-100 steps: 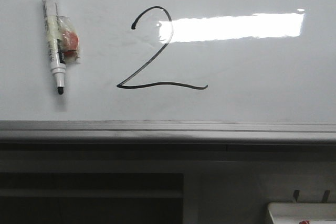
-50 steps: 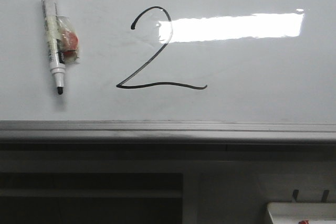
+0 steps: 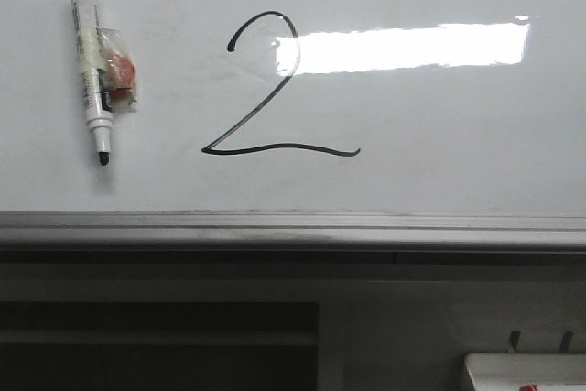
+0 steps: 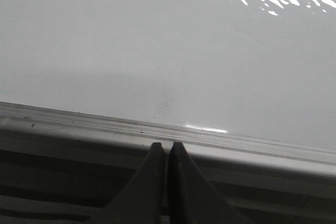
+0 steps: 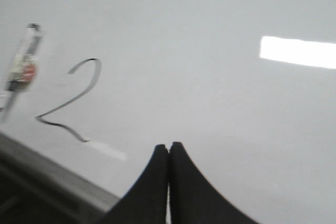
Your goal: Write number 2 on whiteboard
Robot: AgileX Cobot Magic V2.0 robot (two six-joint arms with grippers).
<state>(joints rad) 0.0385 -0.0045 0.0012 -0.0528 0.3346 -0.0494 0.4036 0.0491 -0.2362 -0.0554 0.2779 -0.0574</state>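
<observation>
Where the whiteboard (image 3: 439, 135) fills the front view, the number 2 (image 3: 275, 89) stands a little left of the middle, drawn in one thin black line. Its top curls over in a rounded hook, a long diagonal runs down to the left, and a wavy base stroke trails off to the right. The upper curve of the digit touches the left end of a bright rectangular light reflection (image 3: 412, 48) on the glossy surface. Well to the left of the digit a marker (image 3: 92, 61) lies against the board, uncapped black tip pointing down, with a crumpled clear wrapping holding something red (image 3: 121, 70) at its right side. A grey edge rail (image 3: 293, 226) runs below the board. A small white tray (image 3: 526, 371) shows at the lower right corner.

The left gripper (image 4: 167, 148) has its jaws pressed together with nothing between them, just over the rail. The right gripper (image 5: 168, 148) likewise has its jaws clenched and empty, in front of bare board; in that blurred view the digit and marker sit off to one side.
</observation>
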